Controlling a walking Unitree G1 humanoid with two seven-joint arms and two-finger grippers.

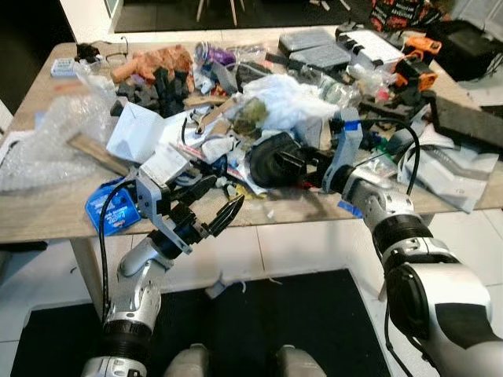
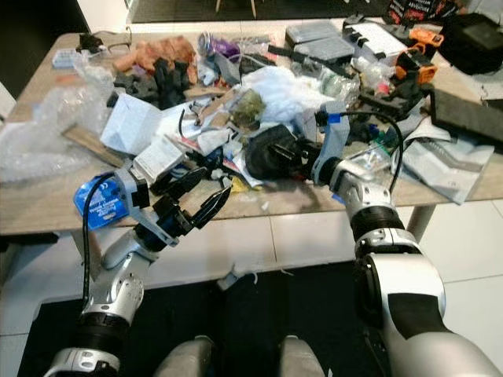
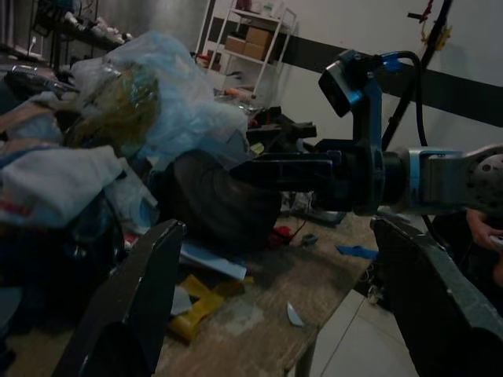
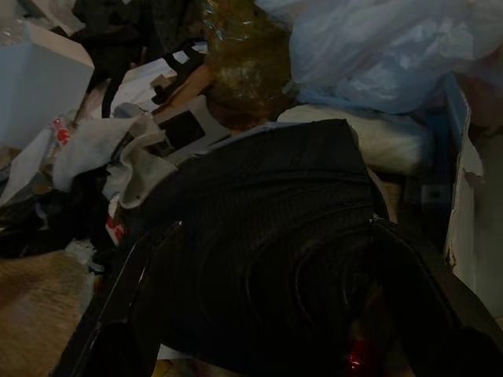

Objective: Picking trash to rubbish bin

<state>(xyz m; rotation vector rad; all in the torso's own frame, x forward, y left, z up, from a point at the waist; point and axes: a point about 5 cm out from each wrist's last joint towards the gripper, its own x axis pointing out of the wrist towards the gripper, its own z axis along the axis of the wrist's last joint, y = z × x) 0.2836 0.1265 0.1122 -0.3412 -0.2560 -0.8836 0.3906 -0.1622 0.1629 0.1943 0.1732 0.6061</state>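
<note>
One target: black crumpled trash (image 1: 273,159) lies on the tabletop (image 1: 47,212) near its front edge, at about 1 o'clock from the robot, in the thick of the clutter.
Right tool: right tool (image 1: 302,161) reaches in from 3 o'clock; in the right wrist view its two black fingers (image 4: 134,298) straddle the black trash, one on each side, spread and seemingly not yet squeezed.
Left tool: left tool (image 1: 212,206) hovers at the tabletop's front edge, at 8 o'clock of the black trash, fingers spread and holding nothing.
Nearest neighbours: white plastic bag (image 1: 287,98) heaped at 12 o'clock of the black trash; yellow scrap (image 3: 196,302) on the wood just beside it.
Further out: blue packet (image 1: 116,210) at 9 o'clock by the left arm; bubble wrap (image 1: 47,137) at 10 o'clock; orange tool (image 1: 416,59) at 2 o'clock, far back.
Progress: early, I judge; the grasp looks set but unclosed, lifting and carrying to a bin remain, and much litter is left.
</note>
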